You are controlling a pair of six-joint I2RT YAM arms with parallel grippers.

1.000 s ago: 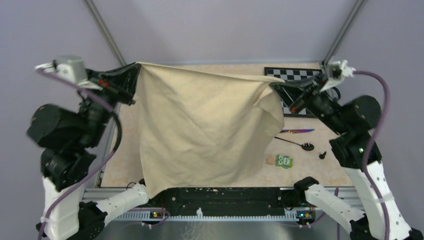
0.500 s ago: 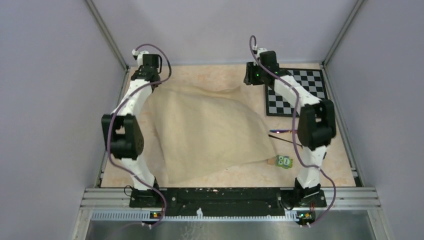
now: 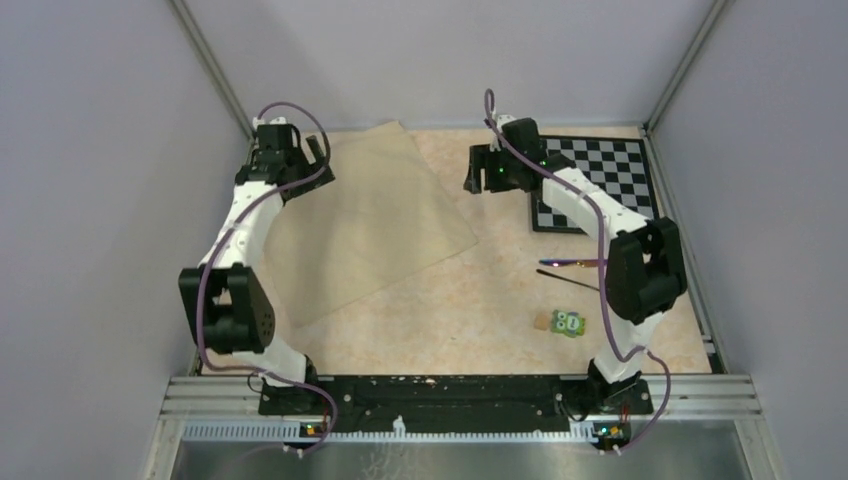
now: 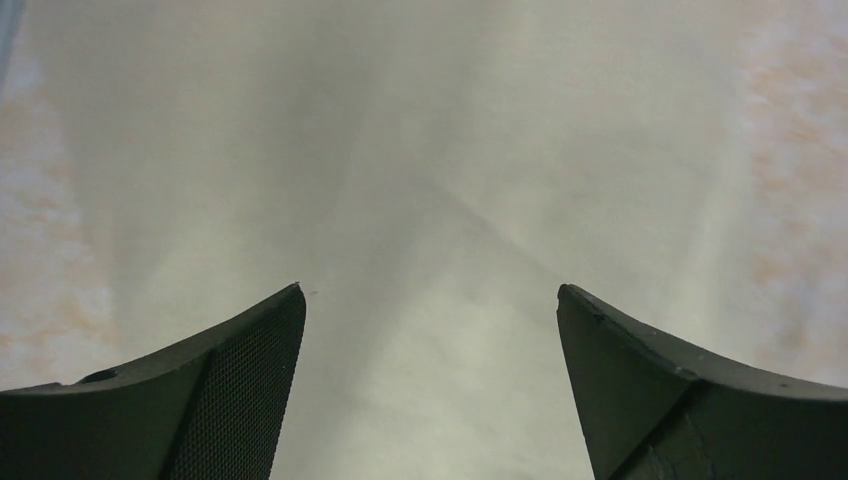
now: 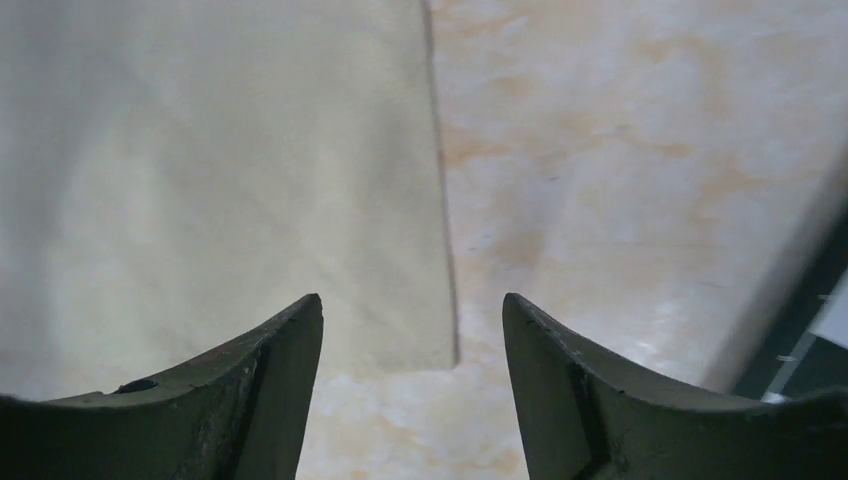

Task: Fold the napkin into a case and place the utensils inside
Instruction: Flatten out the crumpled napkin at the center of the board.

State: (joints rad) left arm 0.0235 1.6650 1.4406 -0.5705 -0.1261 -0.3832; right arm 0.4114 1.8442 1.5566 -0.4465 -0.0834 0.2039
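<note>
Top external view: the napkin (image 3: 365,220) lies spread open and unfolded on the table (image 3: 480,300), turned askew, covering the area from centre toward 10 o'clock. The left gripper (image 3: 318,152) hangs over the cloth's far edge at about 11 o'clock, jaws apart and holding nothing. The right gripper (image 3: 478,172) hovers at 12 o'clock, near the napkin's right-hand edge, jaws likewise parted and empty. The utensils (image 3: 565,263), thin dark pieces, one purple-tinted, rest on bare tabletop at 3 o'clock, well apart from the cloth and partly hidden by the right arm. A chessboard (image 3: 625,165) sits at 2 o'clock, a small green block (image 3: 570,323) at 4 o'clock.

Left wrist view: the left gripper (image 4: 430,300) stands wide open above the napkin (image 4: 430,150), which shows a soft crease; nothing lies between the fingers.

Right wrist view: the right gripper (image 5: 412,305) is open over a corner of the napkin (image 5: 230,180), whose straight edge runs toward 12 o'clock. Bare table (image 5: 620,200) fills the side toward 3 o'clock.
</note>
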